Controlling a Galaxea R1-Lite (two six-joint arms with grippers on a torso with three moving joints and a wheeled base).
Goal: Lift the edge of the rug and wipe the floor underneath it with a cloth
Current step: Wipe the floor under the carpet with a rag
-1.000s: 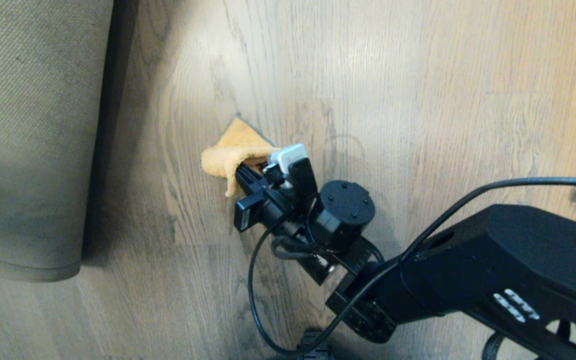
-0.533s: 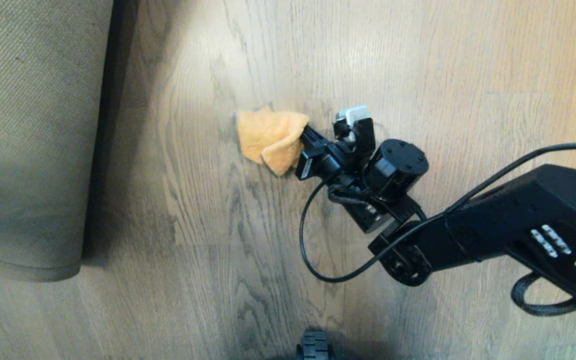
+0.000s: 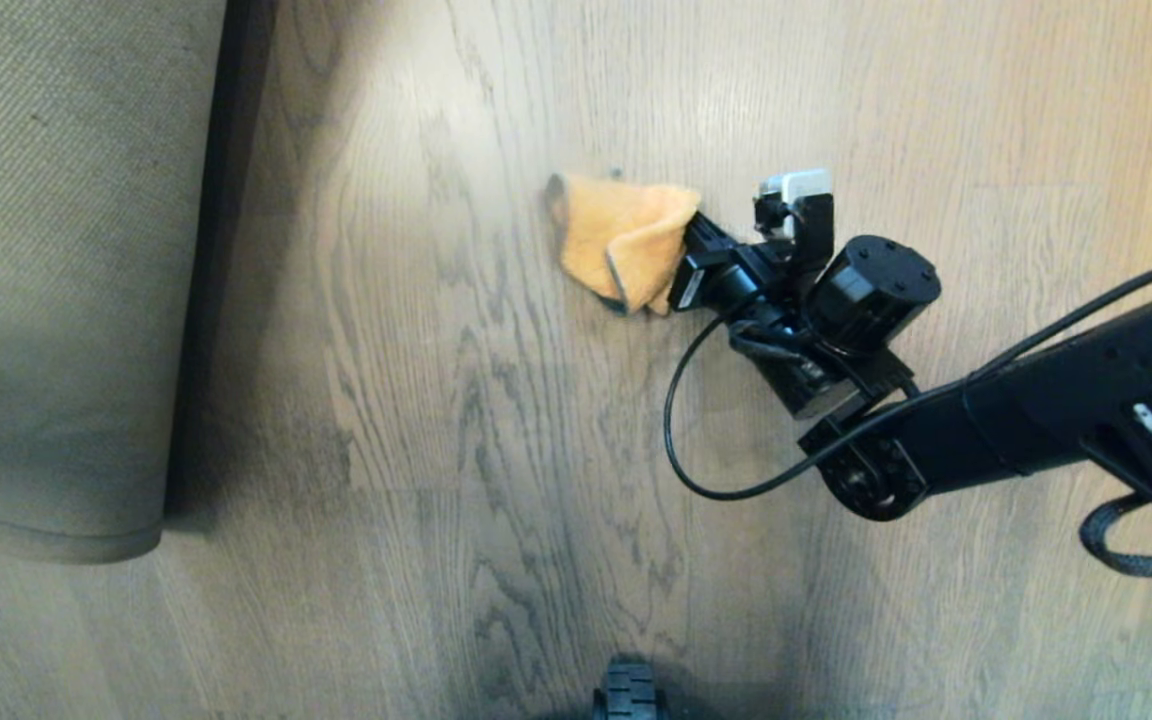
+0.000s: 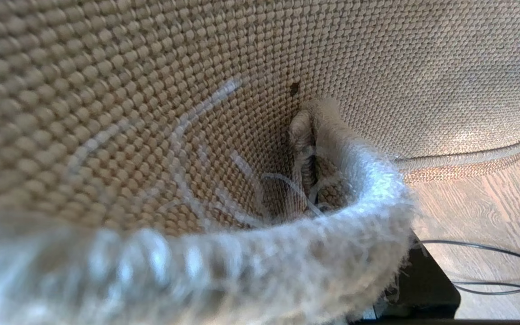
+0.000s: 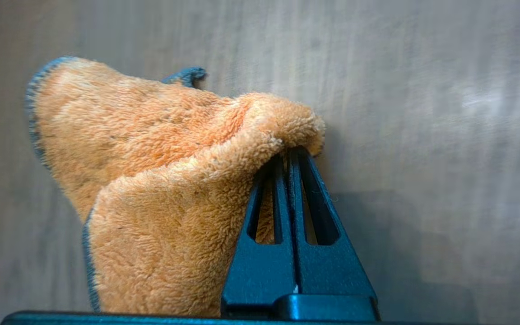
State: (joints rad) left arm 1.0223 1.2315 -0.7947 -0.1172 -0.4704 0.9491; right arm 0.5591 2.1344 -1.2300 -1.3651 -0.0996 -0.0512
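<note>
The rug [image 3: 56,280] is folded back at the left of the head view, its ribbed tan backing facing up. In the left wrist view its fluffy pale edge [image 4: 287,253] lies bunched right across my left gripper and hides the fingers; the rug stays held up. On the bare wood floor [image 3: 436,420] to the right, my right gripper [image 3: 688,245] is shut on a fold of the orange cloth [image 3: 626,235]. The cloth [image 5: 151,158] rests crumpled against the floor, with the dark blue fingertips [image 5: 305,180] pinched together at its upper fold.
A black cable [image 3: 681,440] loops down from the right wrist over the floor. A small black wheel [image 3: 626,695] of the base shows at the bottom edge. Another cable [image 4: 503,284] lies on the planks beside the lifted rug.
My right gripper has dragged the cloth across the floor, away from me and to the right, further from the rug. The rug and the left arm have stayed still.
</note>
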